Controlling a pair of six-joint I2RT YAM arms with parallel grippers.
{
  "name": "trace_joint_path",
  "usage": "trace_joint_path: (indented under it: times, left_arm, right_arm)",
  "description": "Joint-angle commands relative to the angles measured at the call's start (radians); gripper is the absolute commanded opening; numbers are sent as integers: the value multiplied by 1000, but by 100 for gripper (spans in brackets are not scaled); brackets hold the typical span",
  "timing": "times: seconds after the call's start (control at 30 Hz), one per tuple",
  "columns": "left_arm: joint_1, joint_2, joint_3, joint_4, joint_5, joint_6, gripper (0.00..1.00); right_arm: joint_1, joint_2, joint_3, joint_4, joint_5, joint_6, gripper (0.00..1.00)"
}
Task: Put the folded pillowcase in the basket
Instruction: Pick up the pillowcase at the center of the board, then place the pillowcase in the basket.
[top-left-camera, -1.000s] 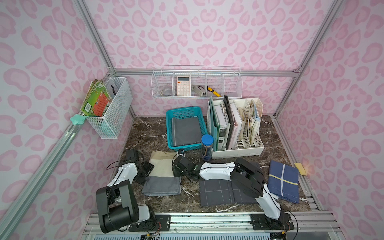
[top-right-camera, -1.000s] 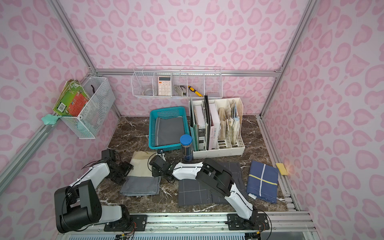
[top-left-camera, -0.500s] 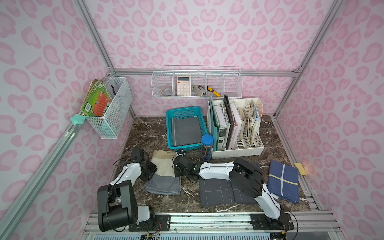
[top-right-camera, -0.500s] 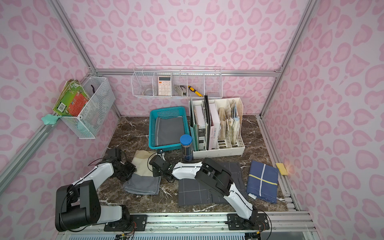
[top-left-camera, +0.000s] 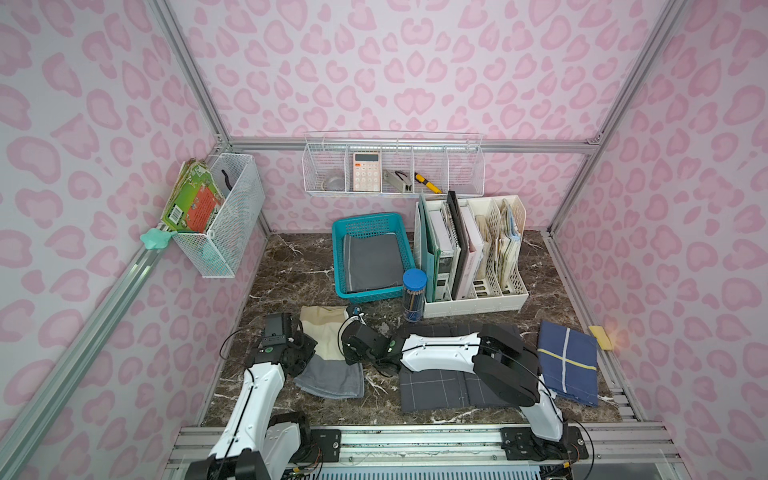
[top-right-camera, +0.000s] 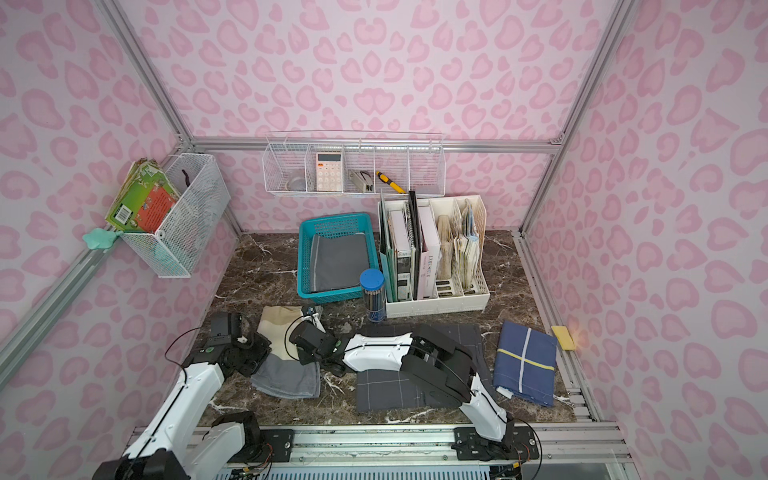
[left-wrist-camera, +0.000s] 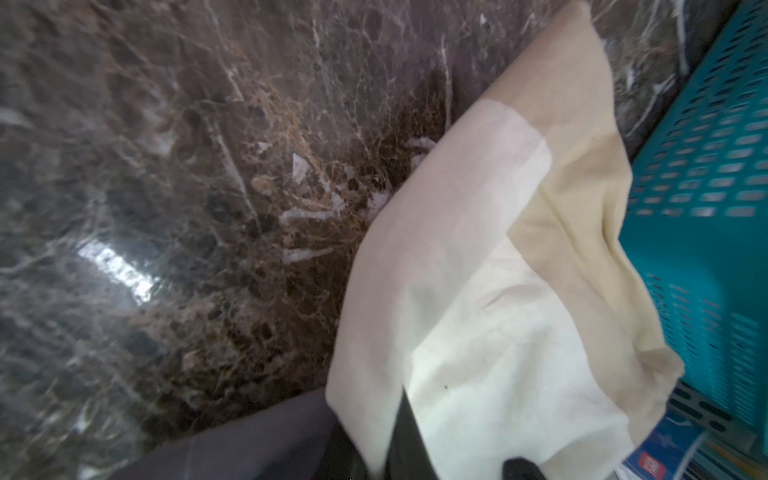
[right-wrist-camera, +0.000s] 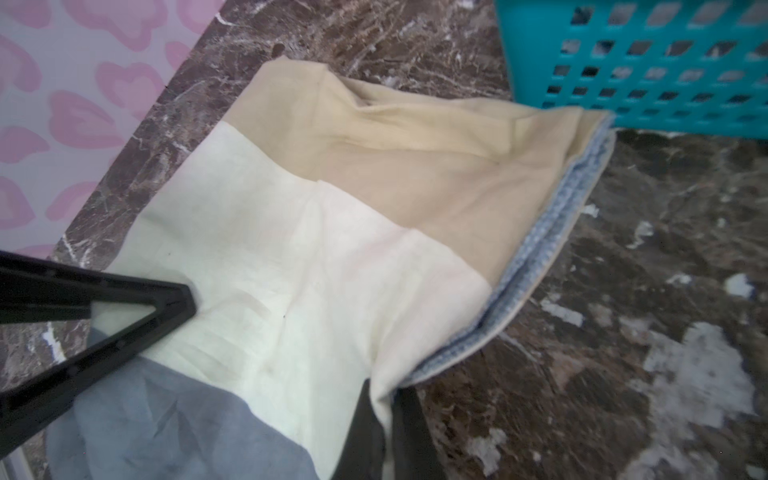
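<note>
Both jaws now tight on half-hidden pillowcase (top-left-camera: 326, 336)

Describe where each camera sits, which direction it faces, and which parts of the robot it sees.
Top views: high above the arm bases, looking down at the brown marble tabletop; both arms, left gripper and right gripper show.
Left wrist: low on the left arm, facing the folded cream, tan and grey fabric pillowcase and the teal-blue perforated plastic basket; its fingers show.
Right wrist: low, facing the pillowcase's opposite edge; own fingers and the left gripper's finger show.
Wrist views share: pillowcase, basket, tabletop.
</note>
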Motion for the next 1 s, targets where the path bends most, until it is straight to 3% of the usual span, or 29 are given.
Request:
trace_joint_path:
  times: [0.0,0.17,0.5,0.83,0.97]
  left_arm:
    - [-3,-123,-7,-102,-41,-40,0]
    - [-3,-254,40,-158,-30,-12,0]
    - [-3,-245,193,-127,84,38,0]
    - [-14,-73,311,102,170,31,0]
    - [-60,55,383,171,135,37,0]
  right_arm:
    - [16,-47,-17,59,79,-56,0]
    - [22,-127,-52,93,128,-91,0]
    - [-18,-219,-24,110,209,-212,0]
    - [-173,-192,145,41,166,-326,0]
    - [-233,-155,218,19,133,-347,0]
